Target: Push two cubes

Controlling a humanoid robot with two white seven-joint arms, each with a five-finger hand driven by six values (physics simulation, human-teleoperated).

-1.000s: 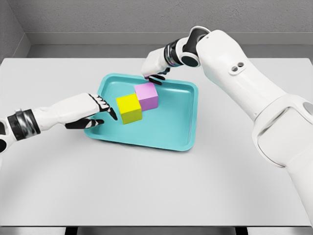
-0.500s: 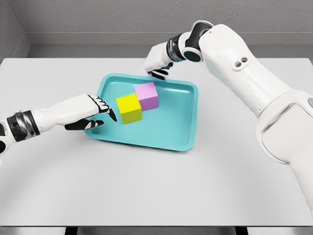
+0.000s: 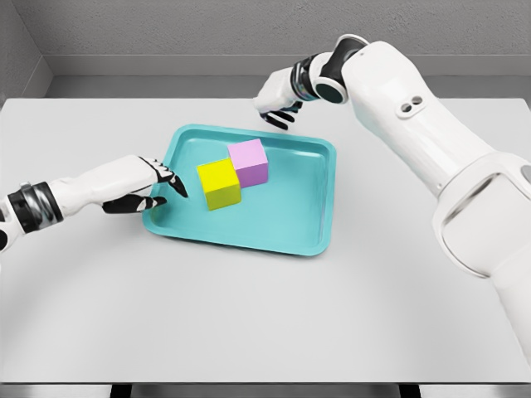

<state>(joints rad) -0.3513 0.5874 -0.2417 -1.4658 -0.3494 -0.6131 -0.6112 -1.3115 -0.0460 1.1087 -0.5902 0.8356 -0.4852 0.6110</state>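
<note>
inside the teal tray (image 3: 319,220), toward its far-left quarter, the yellow cube (image 3: 219,183) and the pink cube (image 3: 249,162) sit pressed together, touching along one side, the pink one on the far side of the yellow. that contact suggests the pushing has done its job: the pair reads as joined, with nothing holding them. the tray itself lies flat on the grey tabletop (image 3: 249,323), its raised rim keeping the cubes from sliding out.

at the tray's near-left rim hovers the left hand (image 3: 137,184), fingers (image 3: 176,183) stretched out flat and relaxed, grasping nothing, the dark tips pointing at the yellow cube but apart from it by a clear gap. held flat like that, it looks set up as a pusher rather than a grasper.

beyond the tray's far rim the right hand (image 3: 278,98) hangs above the tabletop, fingers loosely curled downward and empty, well clear of the pink cube. judging from both hands standing off, little seems left beyond withdrawing.
</note>
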